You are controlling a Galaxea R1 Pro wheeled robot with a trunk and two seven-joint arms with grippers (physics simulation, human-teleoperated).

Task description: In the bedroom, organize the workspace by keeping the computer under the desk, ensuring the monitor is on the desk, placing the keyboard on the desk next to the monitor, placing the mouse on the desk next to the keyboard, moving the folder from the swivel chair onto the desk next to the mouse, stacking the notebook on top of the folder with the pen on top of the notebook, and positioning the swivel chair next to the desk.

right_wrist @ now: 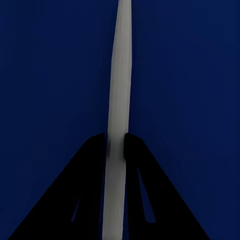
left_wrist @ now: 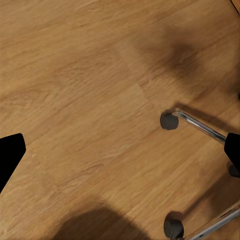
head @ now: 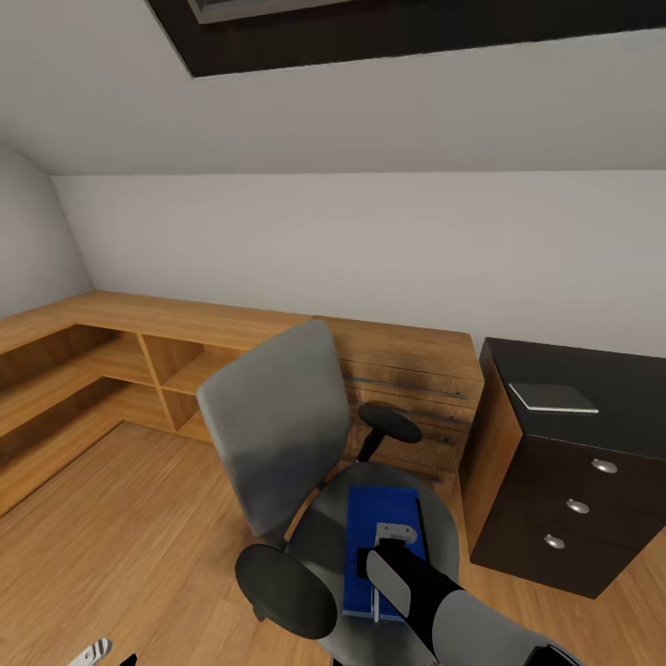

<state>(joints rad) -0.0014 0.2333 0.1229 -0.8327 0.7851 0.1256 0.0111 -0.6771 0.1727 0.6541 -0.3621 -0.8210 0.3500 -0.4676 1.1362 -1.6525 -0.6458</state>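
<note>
Right end effector (right_wrist: 116, 142) has its two dark fingers pinched onto the pale edge of the blue folder (head: 381, 518), which lies on the swivel chair (head: 277, 444) seat directly beneath it. Folder-moving step, I'd judge; next, lift it clear. No writing readable.

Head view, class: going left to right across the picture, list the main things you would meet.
Wooden shelving → swivel chair → blue folder on its seat → dark drawer cabinet.
</note>
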